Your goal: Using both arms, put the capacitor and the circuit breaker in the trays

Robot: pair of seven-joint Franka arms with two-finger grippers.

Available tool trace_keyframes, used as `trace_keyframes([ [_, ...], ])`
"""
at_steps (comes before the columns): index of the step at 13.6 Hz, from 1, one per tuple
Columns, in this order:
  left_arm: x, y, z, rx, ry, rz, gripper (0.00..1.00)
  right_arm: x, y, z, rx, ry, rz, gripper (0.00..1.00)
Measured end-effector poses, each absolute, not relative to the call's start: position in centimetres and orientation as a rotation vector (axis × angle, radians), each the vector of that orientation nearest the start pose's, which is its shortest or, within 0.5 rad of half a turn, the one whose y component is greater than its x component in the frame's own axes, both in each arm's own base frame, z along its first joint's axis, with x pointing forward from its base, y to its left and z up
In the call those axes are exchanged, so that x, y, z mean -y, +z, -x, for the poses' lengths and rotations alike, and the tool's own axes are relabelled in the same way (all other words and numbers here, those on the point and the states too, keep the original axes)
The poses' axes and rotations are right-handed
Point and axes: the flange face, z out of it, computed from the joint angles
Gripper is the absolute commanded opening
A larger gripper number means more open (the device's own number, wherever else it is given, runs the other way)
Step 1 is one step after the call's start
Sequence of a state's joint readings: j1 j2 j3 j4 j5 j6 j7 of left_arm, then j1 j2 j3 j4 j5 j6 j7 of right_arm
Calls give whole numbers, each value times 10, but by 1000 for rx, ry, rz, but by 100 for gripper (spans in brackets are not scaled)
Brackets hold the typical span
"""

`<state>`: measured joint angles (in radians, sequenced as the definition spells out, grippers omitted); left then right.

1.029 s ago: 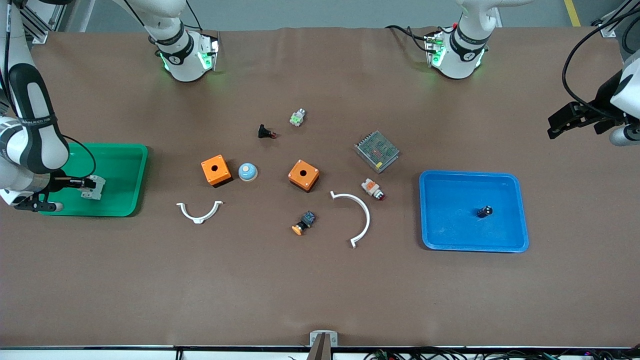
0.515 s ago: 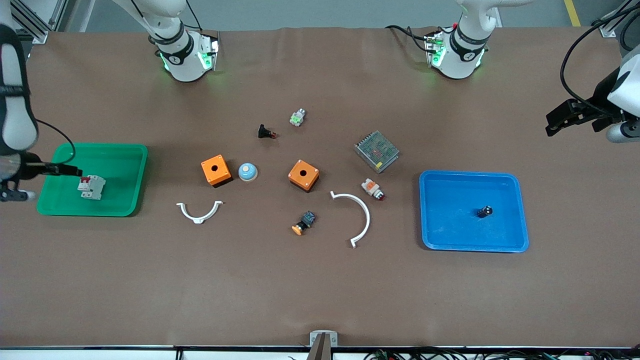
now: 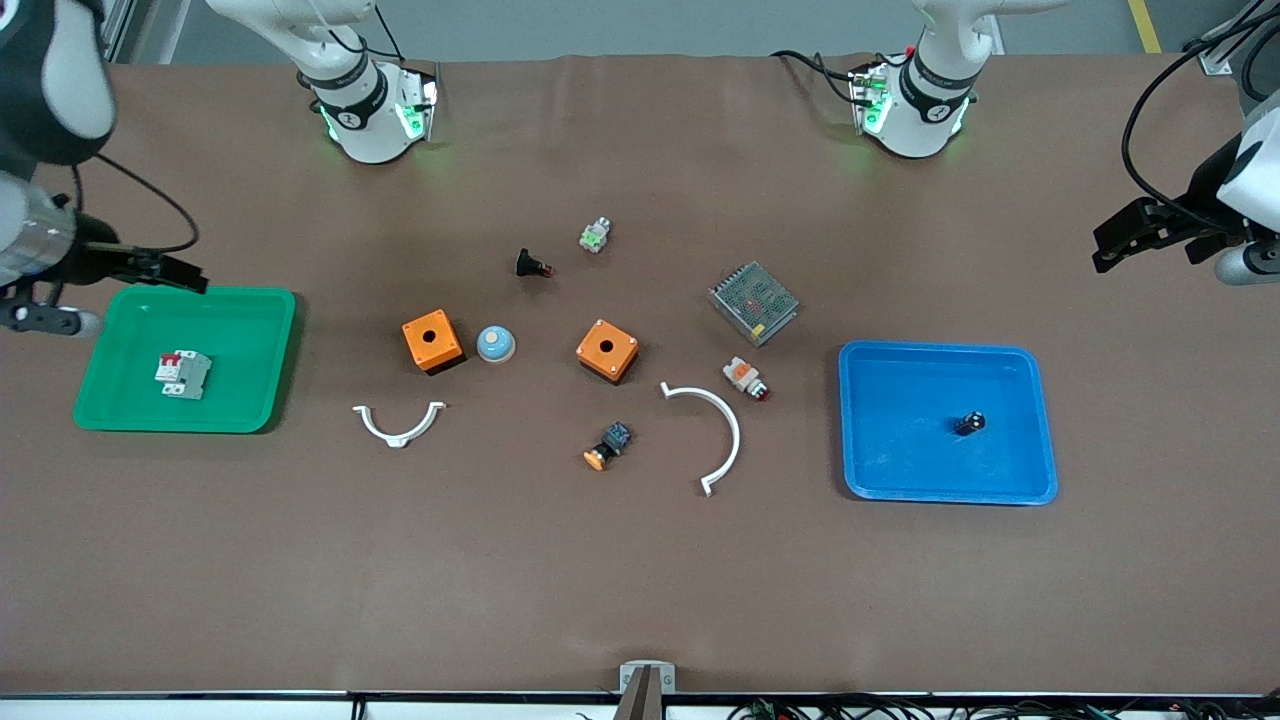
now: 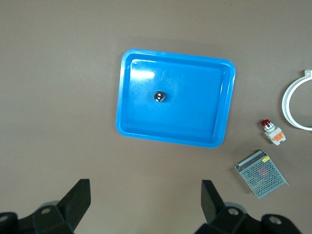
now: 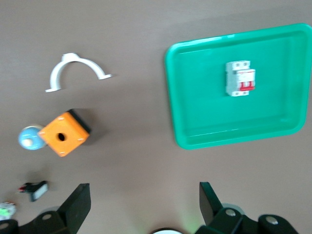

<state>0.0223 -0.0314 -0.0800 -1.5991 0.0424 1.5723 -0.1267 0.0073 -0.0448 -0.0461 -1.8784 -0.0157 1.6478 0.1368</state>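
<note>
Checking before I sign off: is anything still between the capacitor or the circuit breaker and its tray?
Nothing visible. The capacitor lies in the blue tray, the circuit breaker in the green tray. Left gripper and right gripper are open and empty.

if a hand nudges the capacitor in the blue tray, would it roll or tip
The capacitor is a small round cylinder, seemingly standing on end in the blue tray, so a nudge would probably tip it. Once on its side it would likely roll, though the tray's raised rim should stop it.

Brown-covered table (image 3: 640, 580), grey floor (image 3: 640, 25) past it, perhaps aluminium framing (image 3: 130, 20).
</note>
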Motion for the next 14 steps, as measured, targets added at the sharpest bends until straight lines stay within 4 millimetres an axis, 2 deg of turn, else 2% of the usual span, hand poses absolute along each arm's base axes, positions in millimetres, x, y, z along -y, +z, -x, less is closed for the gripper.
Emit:
trace_keyframes([
  [2,28,629,-544,106,-14,3095,100,-19,522,-525,-266,257,3153,99],
  [4,29,629,-544,104,-15,3096,100,-33,541,-526,-248,213,3158,99],
  [6,34,629,-544,88,-15,3096,100,-28,566,-530,-263,151,3153,100],
  [8,39,630,-543,73,-17,3096,100,-19,579,-532,-265,118,3150,100],
  [11,43,633,-541,65,-27,3096,100,16,579,-530,-197,140,3147,100],
  [14,44,638,-538,62,-40,3096,100,46,580,-528,-209,150,3141,100],
])
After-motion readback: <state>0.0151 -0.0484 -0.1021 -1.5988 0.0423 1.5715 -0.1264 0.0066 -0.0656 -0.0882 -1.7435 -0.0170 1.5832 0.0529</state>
